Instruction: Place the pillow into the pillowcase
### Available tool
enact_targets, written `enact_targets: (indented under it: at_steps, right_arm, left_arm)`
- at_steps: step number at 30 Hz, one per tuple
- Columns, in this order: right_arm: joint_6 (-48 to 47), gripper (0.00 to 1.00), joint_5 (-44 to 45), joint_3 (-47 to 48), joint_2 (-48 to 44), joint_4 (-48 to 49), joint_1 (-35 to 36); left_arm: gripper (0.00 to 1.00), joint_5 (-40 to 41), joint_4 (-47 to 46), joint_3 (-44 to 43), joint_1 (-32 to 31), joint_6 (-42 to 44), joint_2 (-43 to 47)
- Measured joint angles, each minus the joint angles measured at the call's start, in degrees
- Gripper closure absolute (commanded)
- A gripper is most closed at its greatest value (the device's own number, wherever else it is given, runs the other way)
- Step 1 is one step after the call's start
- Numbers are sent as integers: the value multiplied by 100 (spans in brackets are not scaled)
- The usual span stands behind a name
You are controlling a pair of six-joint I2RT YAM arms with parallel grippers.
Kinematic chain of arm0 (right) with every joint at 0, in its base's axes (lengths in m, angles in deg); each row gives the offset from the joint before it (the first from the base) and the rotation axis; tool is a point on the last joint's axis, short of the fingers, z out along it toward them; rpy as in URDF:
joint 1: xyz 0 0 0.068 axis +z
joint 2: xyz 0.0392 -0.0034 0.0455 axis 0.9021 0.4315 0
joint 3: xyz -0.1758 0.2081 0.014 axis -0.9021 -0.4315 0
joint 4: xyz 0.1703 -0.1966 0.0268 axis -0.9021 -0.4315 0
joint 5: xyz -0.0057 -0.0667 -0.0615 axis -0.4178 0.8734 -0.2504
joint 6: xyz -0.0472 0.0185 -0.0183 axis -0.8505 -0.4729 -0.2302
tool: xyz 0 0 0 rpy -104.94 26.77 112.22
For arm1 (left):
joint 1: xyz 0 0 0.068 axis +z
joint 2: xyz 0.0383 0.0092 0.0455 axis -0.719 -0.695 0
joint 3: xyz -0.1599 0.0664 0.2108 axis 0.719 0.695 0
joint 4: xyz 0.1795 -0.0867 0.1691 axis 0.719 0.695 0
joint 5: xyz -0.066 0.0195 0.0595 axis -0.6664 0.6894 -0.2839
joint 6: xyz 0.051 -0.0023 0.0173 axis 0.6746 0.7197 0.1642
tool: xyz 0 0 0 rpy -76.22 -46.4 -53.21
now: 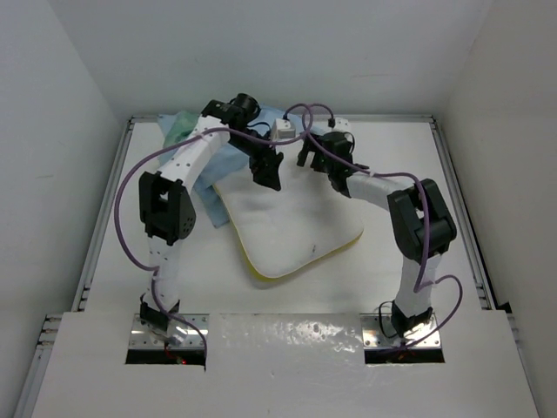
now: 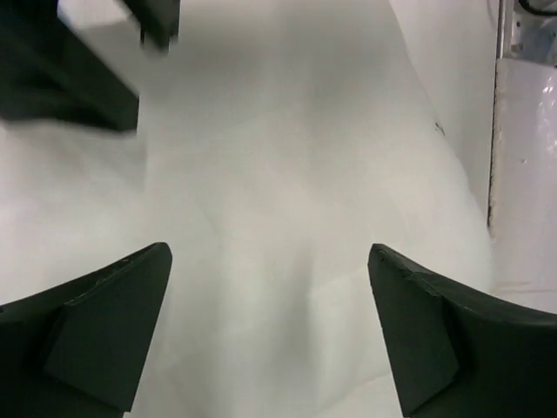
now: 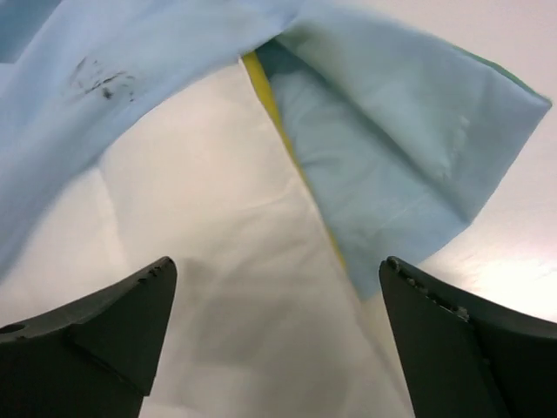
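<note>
Top external view: puffy white pillow (image 1: 291, 231), yellow edge; rumpled blue pillowcase (image 1: 219, 170) touching it; left tool (image 2: 270, 261), right tool (image 3: 278, 270) spread wide.

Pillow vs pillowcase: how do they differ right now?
Colour: the pillow is white with a yellow edge; the pillowcase is light blue, green at its far corner.
Form: the pillow is puffy and lies spread out; the pillowcase is thin and rumpled.
Place: the pillow lies in the centre, almost wholly outside; the pillowcase bunches at the far left, lapping over the pillow's far end.
Shared: both are soft cloth and they touch.
</note>
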Motion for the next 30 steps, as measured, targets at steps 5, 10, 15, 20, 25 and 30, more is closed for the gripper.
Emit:
enact_targets:
  at_steps: [5, 10, 15, 20, 25, 30]
  right_arm:
    - [-1108, 31, -544, 138, -343, -688, -232]
    - [-1720, 54, -1215, 492, -492, -1681, -225]
    - [-2345, 16, -1266, 680, -616, -2396, 63]
    - [-3128, 9, -911, 675, -859, -2446, 1493]
    - [-3204, 3, -916, 697, -798, -2315, 2507]
    - [-3056, 1, -579, 761, -376, -2159, 2627]
  left_arm:
    - [17, 439, -708, 483, 647, -870, 400]
    - [81, 1504, -1539, 1919, 1873, -1827, 1521]
    - [38, 1698, -2083, 3578, 2118, -2669, 2052]
    - [24, 1759, -2964, 5676, 2446, -4155, 2146]
    - [23, 2216, -4009, 5987, 2566, -5372, 2131]
    - [23, 2380, -4800, 6089, 2514, -6013, 2041]
